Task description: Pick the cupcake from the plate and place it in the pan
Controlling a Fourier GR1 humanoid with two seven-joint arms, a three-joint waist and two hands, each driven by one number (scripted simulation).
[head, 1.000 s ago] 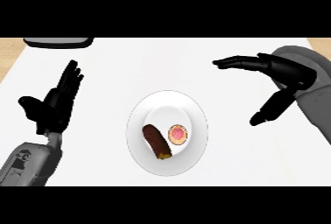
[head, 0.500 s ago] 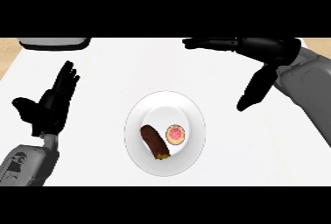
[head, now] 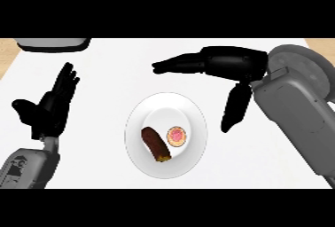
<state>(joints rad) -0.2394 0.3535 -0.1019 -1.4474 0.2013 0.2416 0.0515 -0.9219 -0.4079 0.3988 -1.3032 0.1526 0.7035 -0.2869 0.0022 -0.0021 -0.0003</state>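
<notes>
A white plate (head: 146, 119) lies at the counter's middle. On it sits the cupcake (head: 177, 136), small and round with pink frosting, beside a brown sausage-shaped item (head: 156, 144). My right hand (head: 226, 66) hovers open beyond the plate's upper right, its fingers stretched out to the left and its thumb (head: 234, 107) hanging down beside the plate's right rim. It holds nothing. My left hand (head: 51, 104) rests open at the left, fingers up. The grey pan (head: 52, 43) shows only partly at the top left edge.
The white counter (head: 104, 66) runs under everything, with a wooden strip (head: 9, 51) at the far left. My right forearm (head: 301, 111) fills the right side.
My right hand has swung left and toward the plate, its fingers now above the plate's upper right. The left hand, plate and cupcake have stayed in place.
</notes>
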